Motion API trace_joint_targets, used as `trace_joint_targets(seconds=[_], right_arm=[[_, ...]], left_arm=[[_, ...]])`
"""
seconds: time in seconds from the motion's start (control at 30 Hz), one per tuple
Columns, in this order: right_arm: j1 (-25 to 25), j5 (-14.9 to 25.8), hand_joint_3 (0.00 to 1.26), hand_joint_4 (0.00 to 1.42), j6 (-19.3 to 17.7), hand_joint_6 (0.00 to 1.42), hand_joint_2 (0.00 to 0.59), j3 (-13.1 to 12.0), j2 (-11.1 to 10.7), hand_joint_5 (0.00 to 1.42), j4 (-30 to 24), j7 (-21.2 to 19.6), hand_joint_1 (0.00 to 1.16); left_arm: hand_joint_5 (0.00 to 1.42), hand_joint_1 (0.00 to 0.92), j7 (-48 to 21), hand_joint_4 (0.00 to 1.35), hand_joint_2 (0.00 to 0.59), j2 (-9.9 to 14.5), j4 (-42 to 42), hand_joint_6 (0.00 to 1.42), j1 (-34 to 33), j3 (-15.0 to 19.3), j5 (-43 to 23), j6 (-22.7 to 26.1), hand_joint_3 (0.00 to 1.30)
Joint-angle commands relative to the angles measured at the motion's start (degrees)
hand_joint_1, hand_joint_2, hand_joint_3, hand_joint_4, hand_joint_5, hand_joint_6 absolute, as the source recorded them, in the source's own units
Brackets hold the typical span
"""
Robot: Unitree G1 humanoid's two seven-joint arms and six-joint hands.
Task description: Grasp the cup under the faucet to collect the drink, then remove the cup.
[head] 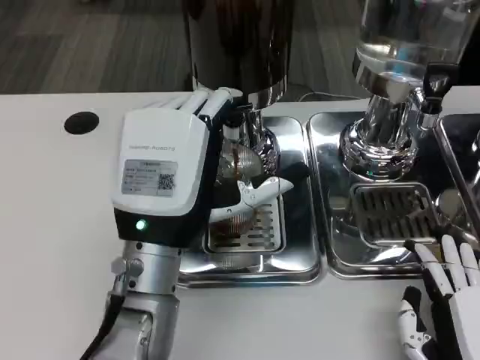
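Nearest, at about five o'clock in the head view, the right hand [444, 300] rests low on the white table [52, 225], its white and black fingers [456, 259] held apart and pointing toward twelve o'clock, with nothing in them. Their tips lie just at the near rim of the right drip tray [337, 262], beside its slotted grate [390, 214].

At about seven o'clock the left silver forearm [142, 315] rises from the near edge. Above it, close to the middle of the picture, the left hand [169, 172] shows its white back with a small label and a green light. Its fingers [214, 101] wrap round the far side of the cup [240, 169], and the thumb [262, 191] comes round the near side, so the hand is clamped on the cup. The cup is clear, with a brownish tint inside; how full it is cannot be told. It stands over the grate of the left drip tray [296, 270], directly below the faucet [251, 124] of the dark dispenser [240, 45] at twelve o'clock.

Farther off, at about two o'clock, a second dispenser [409, 37] with a clear vessel stands on a chrome base [379, 146] in the right drip tray. At ten o'clock a round black hole [81, 122] lies in the table.
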Motion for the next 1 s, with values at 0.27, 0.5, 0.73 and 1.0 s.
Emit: trace_joint_targets(seconds=[0.27,0.5,0.73,1.0], right_arm=[[-0.12,0.05,0.16,0.00,0.20,0.03,0.543,0.07,-0.08,0.00,-0.16,0.40,0.01],[-0.25,-0.03,0.16,0.00,0.17,0.03,0.543,0.19,0.07,0.00,-0.05,0.24,0.01],[-0.50,0.08,0.16,0.00,0.06,0.03,0.543,0.20,0.12,0.00,0.00,0.30,0.01],[-0.63,0.37,0.16,0.00,-0.07,0.03,0.543,0.20,0.20,0.00,0.36,0.35,0.01]], left_arm=[[0.68,0.000,-1.81,0.54,0.086,0.44,1.93,0.82,2.31,-0.93,-0.64,-0.12,0.51],[0.68,0.000,-1.94,0.54,0.086,0.40,1.67,0.82,2.27,-0.94,-0.51,0.05,0.51],[0.66,0.000,-2.30,0.50,0.083,0.81,0.26,0.80,2.01,0.49,-0.91,0.25,0.49],[0.44,0.000,-3.17,0.24,0.073,0.68,-1.12,0.52,1.91,1.38,-0.54,0.58,0.36]])
